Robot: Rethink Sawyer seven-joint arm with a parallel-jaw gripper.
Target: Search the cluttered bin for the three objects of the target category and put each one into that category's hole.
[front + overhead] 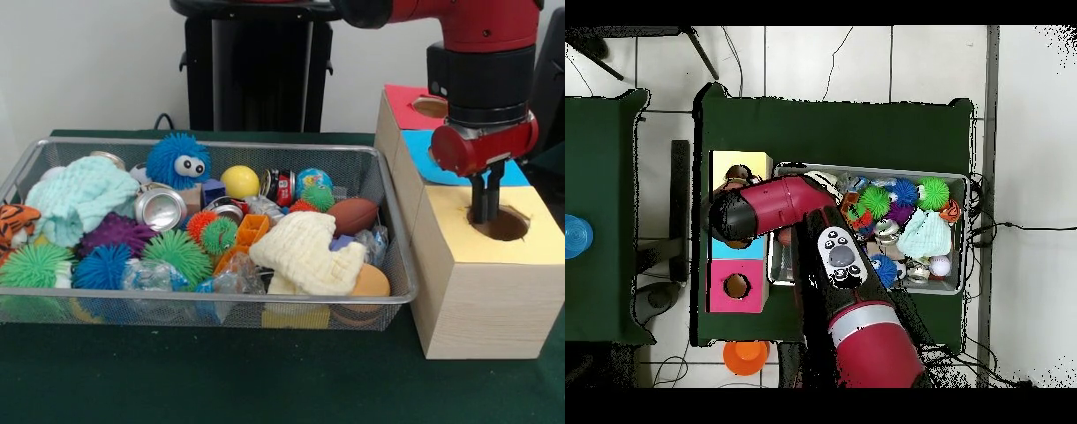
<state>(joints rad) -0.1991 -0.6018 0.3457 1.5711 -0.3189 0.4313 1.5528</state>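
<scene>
The bin [212, 300] of silver wire mesh lies on the green table, full of spiky balls, crushed cans, cloths and toys; it also shows in the overhead view [961, 182]. Three wooden boxes stand in a row beside it. My gripper [485, 201] hangs over the yellow-topped box [481, 265], its tips at the rim of that box's hole [503, 224]. It looks shut, with nothing visible in it. The blue card [418, 162] of the middle box shows behind the gripper; its hole is hidden by the gripper's red head. In the overhead view the arm covers the blue box.
In the bin lie a mint cloth [81, 196], a blue fuzzy toy with eyes [177, 162], a silver can [160, 208], a yellow ball [239, 181], a brown football [352, 215] and a cream cloth [305, 253]. The red-topped box [408, 104] stands farthest.
</scene>
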